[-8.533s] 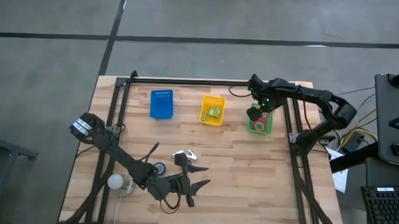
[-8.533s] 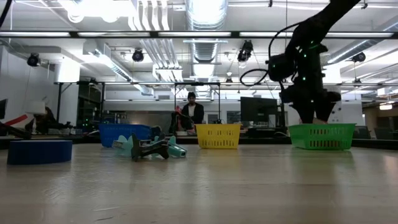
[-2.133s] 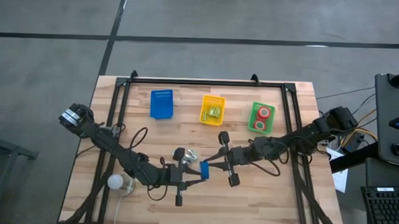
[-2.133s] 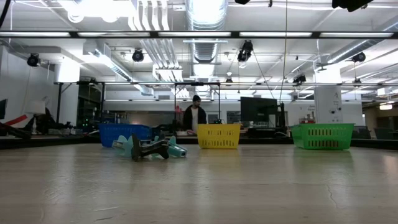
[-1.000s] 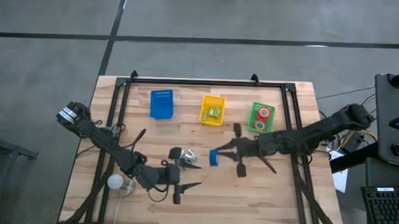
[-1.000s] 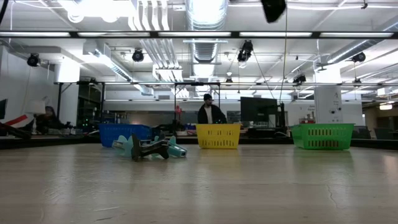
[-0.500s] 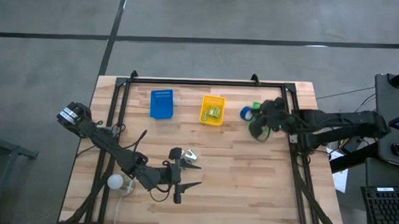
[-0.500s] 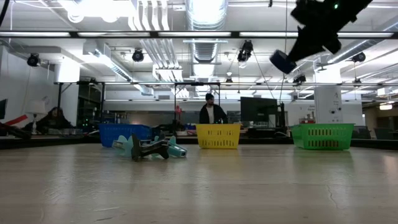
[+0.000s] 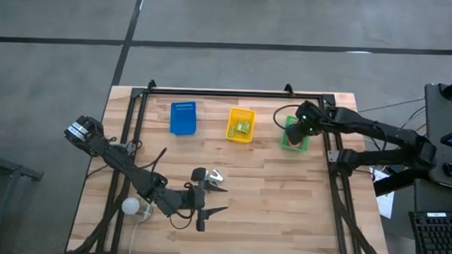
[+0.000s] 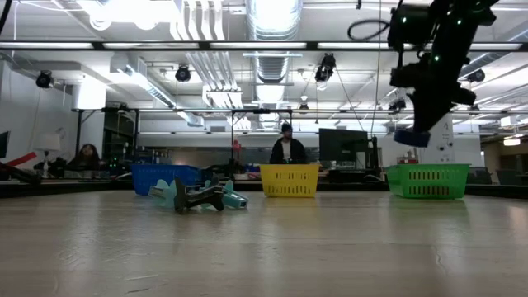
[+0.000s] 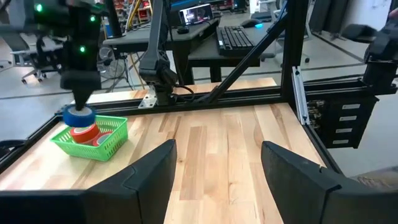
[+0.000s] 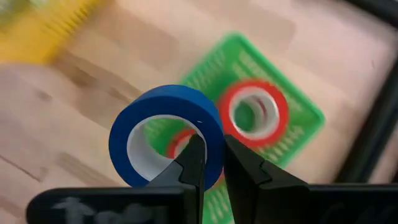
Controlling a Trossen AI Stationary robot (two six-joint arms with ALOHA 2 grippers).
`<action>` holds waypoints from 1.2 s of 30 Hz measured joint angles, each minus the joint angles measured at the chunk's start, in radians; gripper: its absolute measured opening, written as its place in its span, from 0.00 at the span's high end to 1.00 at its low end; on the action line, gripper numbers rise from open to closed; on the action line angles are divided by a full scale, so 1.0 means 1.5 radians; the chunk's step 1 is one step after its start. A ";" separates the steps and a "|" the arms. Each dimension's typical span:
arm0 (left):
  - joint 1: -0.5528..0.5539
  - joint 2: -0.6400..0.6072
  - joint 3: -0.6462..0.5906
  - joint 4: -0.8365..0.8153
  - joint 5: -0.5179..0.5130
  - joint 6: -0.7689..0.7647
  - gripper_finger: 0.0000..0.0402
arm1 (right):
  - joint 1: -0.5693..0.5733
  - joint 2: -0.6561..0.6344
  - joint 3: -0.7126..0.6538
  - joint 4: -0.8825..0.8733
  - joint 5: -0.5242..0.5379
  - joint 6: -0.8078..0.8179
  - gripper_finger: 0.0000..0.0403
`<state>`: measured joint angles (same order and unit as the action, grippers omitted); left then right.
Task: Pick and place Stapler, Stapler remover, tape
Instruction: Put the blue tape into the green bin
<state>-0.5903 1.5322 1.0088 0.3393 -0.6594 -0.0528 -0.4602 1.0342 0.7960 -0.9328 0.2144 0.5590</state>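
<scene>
The right gripper point(image 12: 210, 163) is clenched on the blue tape point(image 12: 166, 134), above the green bin point(image 9: 295, 136) with red tapes point(image 12: 254, 114). The stapler point(image 10: 198, 196) remains on the counter point(image 9: 284, 197); the left gripper point(image 9: 212, 200) is released.

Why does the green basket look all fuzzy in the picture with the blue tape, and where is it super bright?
Right wrist view: the blue ring-shaped tape roll in the right pincer is sharp, while the green plastic basket and the wood behind it smear, out of focus. Low view: the ceiling lights glare white, and the right arm is a dark silhouette. High view: even light, soft shadows.
</scene>
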 joint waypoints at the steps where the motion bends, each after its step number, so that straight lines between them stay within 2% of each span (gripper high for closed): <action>1: 0.000 0.000 0.000 0.000 0.000 0.000 0.41 | -0.009 0.009 0.000 -0.013 -0.003 -0.002 0.90; 11: 0.000 0.000 0.000 -0.001 0.000 -0.002 0.41 | -0.026 0.103 0.000 -0.039 -0.012 -0.026 0.90; 17: 0.000 0.000 0.000 -0.002 0.000 -0.006 0.41 | -0.025 0.150 0.000 -0.043 -0.044 -0.042 0.90; 31: 0.000 0.000 0.000 -0.005 0.000 -0.005 0.41 | -0.025 0.218 0.000 -0.035 -0.036 -0.081 0.90; 36: 0.000 0.000 0.000 -0.007 0.000 -0.005 0.41 | -0.025 0.211 -0.001 -0.038 0.011 -0.081 0.83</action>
<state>-0.5903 1.5326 1.0088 0.3290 -0.6590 -0.0608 -0.4974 1.3513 0.7952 -0.9905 0.2302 0.4368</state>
